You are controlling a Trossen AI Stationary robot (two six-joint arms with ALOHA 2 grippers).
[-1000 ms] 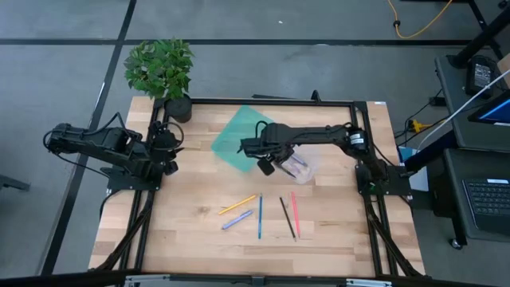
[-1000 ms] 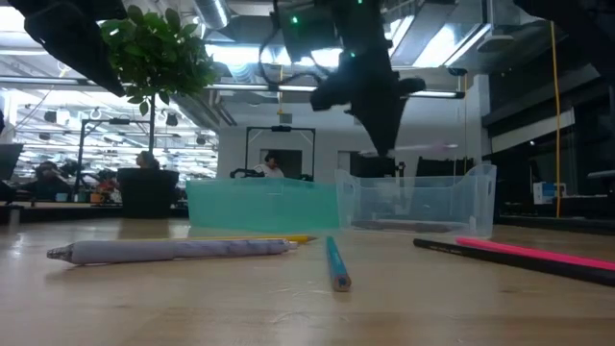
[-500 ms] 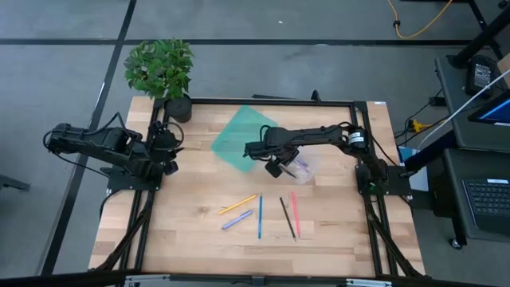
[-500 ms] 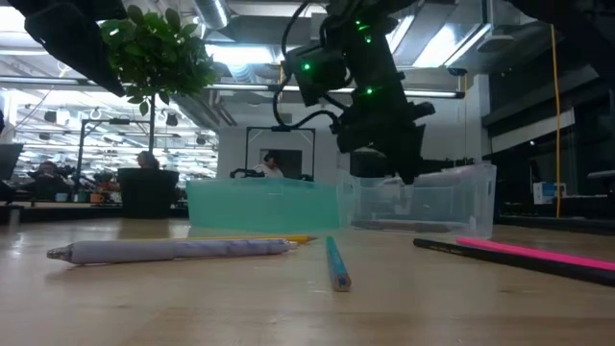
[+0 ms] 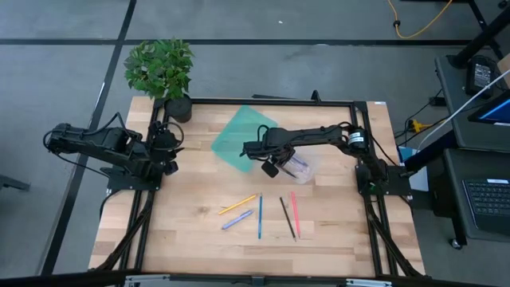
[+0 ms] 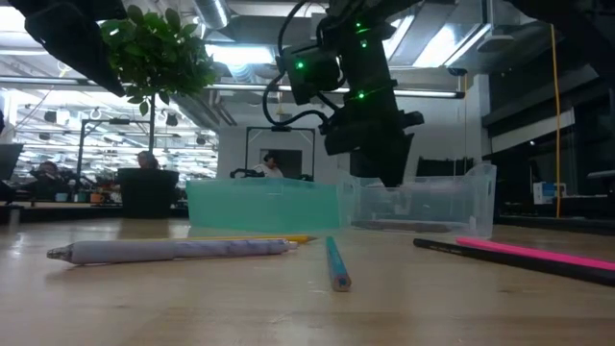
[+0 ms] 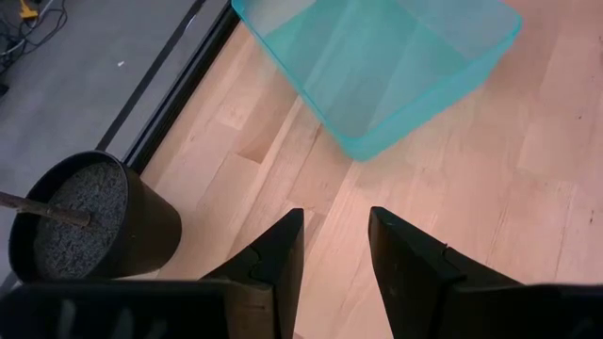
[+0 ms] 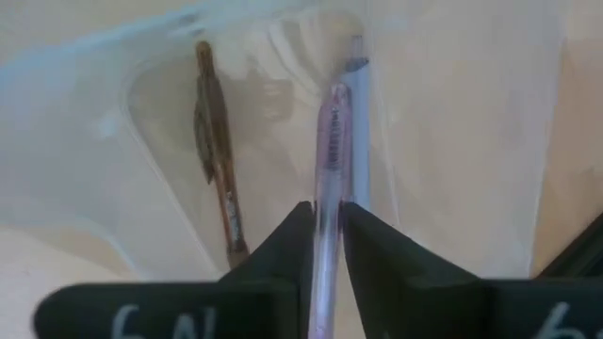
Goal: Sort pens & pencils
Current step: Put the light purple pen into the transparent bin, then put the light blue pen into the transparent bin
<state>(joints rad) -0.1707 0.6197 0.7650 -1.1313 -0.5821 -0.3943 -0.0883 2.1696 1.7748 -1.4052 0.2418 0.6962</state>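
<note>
I counted five loose sticks in the lower middle of the high view: one yellow pencil [image 5: 238,204], one lavender pen [image 5: 237,220], one blue pencil [image 5: 260,216], one black pencil [image 5: 286,218] and one pink pencil [image 5: 295,214]. Two bins sat above them, one teal bin [image 5: 239,134] and one clear bin [image 5: 301,167]. Through the right wrist camera I counted three more sticks at the clear bin: one brown pen [image 8: 215,169], one pale purple pen [image 8: 329,198] and one pale blue pen. I saw one potted plant [image 5: 162,70].

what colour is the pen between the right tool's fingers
Translucent lavender pen, clearest in the right wrist view.
</note>
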